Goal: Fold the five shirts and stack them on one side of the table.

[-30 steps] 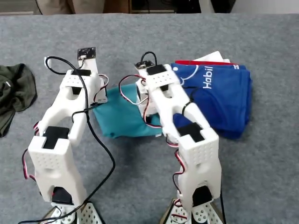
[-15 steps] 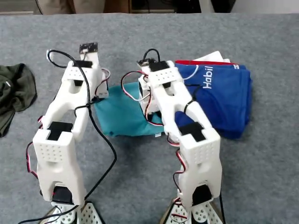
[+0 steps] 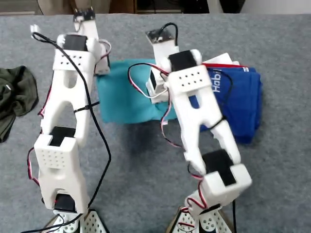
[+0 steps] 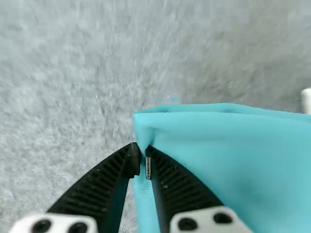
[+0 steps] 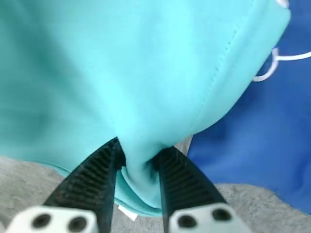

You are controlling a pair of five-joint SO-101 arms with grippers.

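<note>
A teal shirt (image 3: pixel 129 94) is held up folded between the two arms above the grey table. In the left wrist view my left gripper (image 4: pixel 141 162) is shut on a corner of the teal shirt (image 4: pixel 228 145); from above it sits at the shirt's far left corner (image 3: pixel 101 65). My right gripper (image 5: pixel 138 160) is shut on a bunched fold of the teal shirt (image 5: pixel 121 68), at the shirt's right side (image 3: pixel 158 85). A folded blue shirt (image 3: pixel 238 102) lies to the right, on top of a red one (image 3: pixel 221 64) and a white one (image 3: pixel 224 58). The blue shirt (image 5: pixel 252 126) lies just past the teal edge.
A dark green shirt (image 3: pixel 14 97) lies crumpled at the table's left edge. Grey carpet-like table surface (image 3: pixel 277 184) stretches in front of and behind the shirts. Cables hang along both arms.
Both arms have lifted, carrying the teal shirt's held edge with them. The teal shirt now hangs above the table.
</note>
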